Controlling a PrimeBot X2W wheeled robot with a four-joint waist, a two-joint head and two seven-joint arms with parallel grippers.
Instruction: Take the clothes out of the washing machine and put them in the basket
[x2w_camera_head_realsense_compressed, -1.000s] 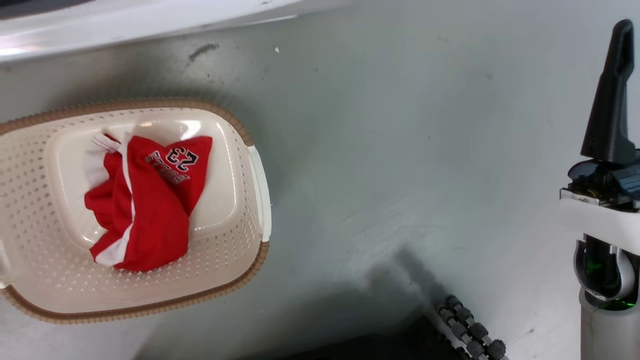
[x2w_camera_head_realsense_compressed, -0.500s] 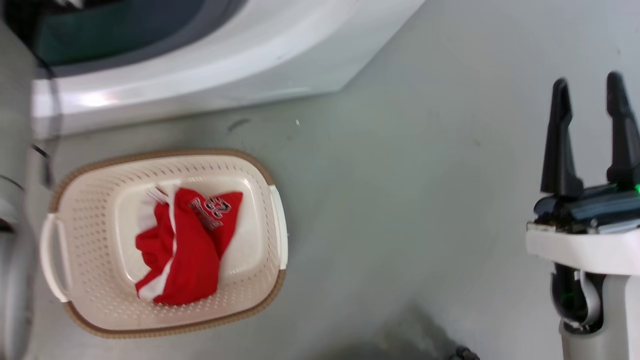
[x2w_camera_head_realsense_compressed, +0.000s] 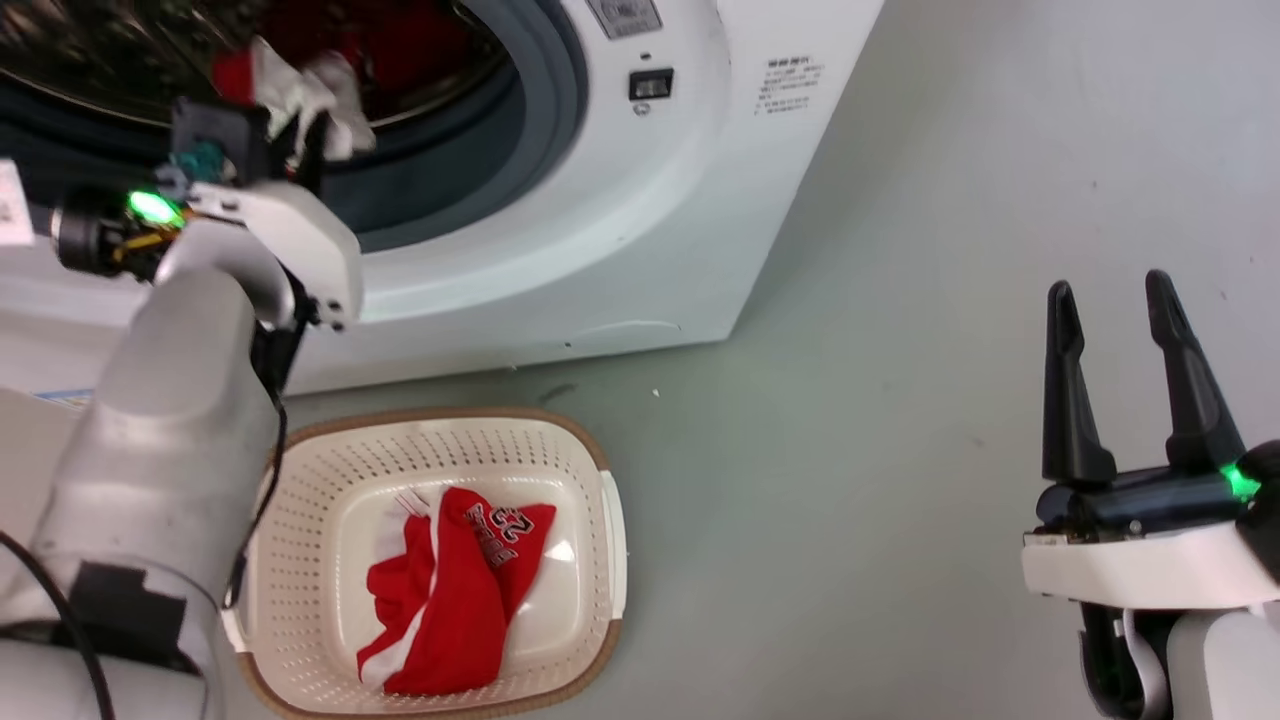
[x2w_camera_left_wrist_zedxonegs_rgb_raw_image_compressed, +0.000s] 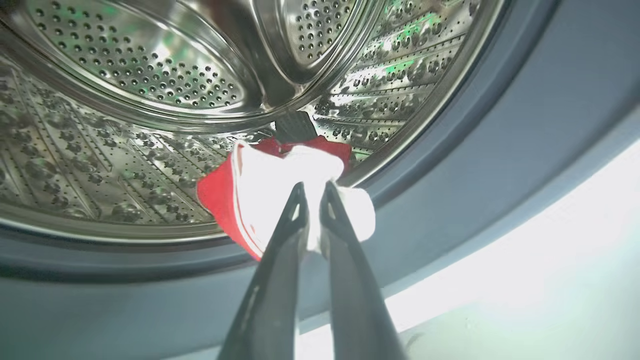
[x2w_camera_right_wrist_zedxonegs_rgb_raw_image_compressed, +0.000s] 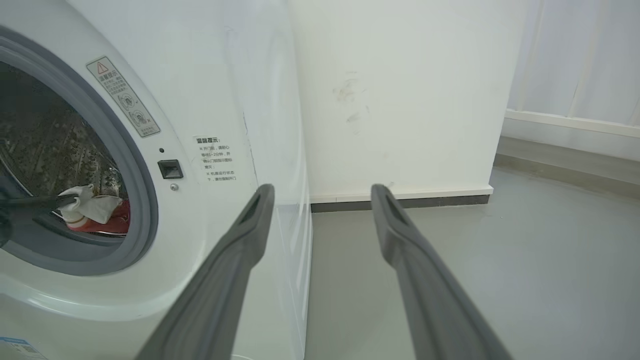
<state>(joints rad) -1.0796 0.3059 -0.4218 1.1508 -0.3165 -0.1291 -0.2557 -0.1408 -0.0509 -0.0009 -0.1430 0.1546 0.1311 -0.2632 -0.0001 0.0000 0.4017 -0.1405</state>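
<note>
Red white-trimmed clothes (x2w_camera_head_realsense_compressed: 445, 610), cream brown-rimmed basket (x2w_camera_head_realsense_compressed: 298, 560), white washing machine (x2w_camera_head_realsense_compressed: 640, 220).

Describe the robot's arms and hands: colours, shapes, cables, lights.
The left hand and right hand each have two long, tapering dark fingers on a black base with a green light. White wrist housings; the left forearm is pale grey, with a black cable and black patch.

Basket (x2w_camera_head_realsense_compressed: 592, 458) w/ garment (x2w_camera_head_realsense_compressed: 440, 620) on floor (x2w_camera_head_realsense_compressed: 850, 450) before washer (x2w_camera_head_realsense_compressed: 650, 250); 2nd garment (x2w_camera_left_wrist_zedxonegs_rgb_raw_image_compressed: 260, 185) in drum (x2w_camera_left_wrist_zedxonegs_rgb_raw_image_compressed: 125, 75).

Jersey (x2w_camera_head_realsense_compressed: 450, 600) in basket (x2w_camera_head_realsense_compressed: 300, 540) — garment (x2w_camera_left_wrist_zedxonegs_rgb_raw_image_compressed: 260, 175) in washer (x2w_camera_head_realsense_compressed: 640, 230)
</note>
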